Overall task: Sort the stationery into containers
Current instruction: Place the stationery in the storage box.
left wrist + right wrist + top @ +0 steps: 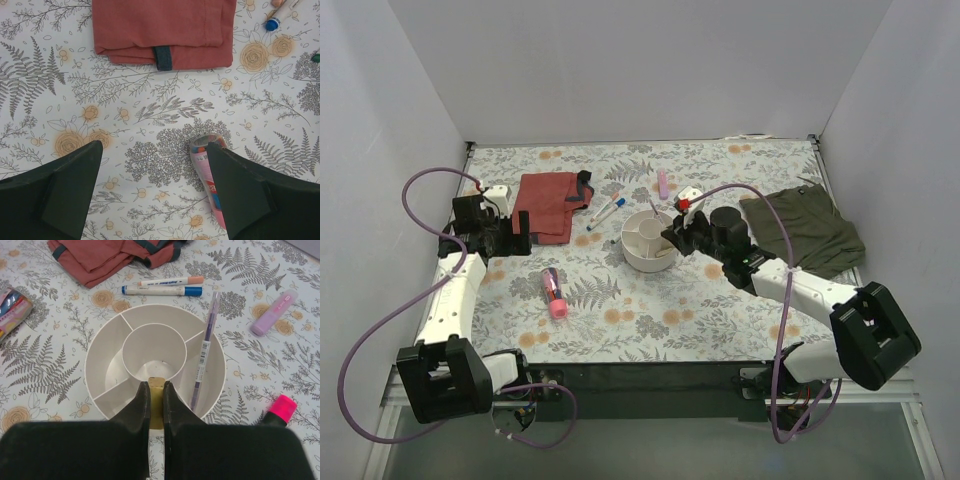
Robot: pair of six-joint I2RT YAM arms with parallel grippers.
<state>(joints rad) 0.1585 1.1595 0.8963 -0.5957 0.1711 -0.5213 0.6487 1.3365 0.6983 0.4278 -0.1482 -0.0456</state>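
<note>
I read this as the drop step for my right arm. The right gripper has its fingers pinched almost together on a small tan eraser, and it sits right at the near rim of the organiser, with the eraser at the edge of the nearest compartment. One pen already lies in the right-hand compartment, its top leaning out over the far rim.

Next I want to nudge forward so the eraser is clearly inside the wall, then part the fingers. It is tiny and may bounce, so I'd let go low.

The left gripper has its fingers spread wide and holds nothing. It hovers over the table with a pink tube just beside its right finger and the rust cloth beyond. That tube looks like its likely pick, and it would need to shift sideways to straddle it.

Waiting on the table are two pens past the far rim, a lilac marker and a highlighter near the organiser
</note>
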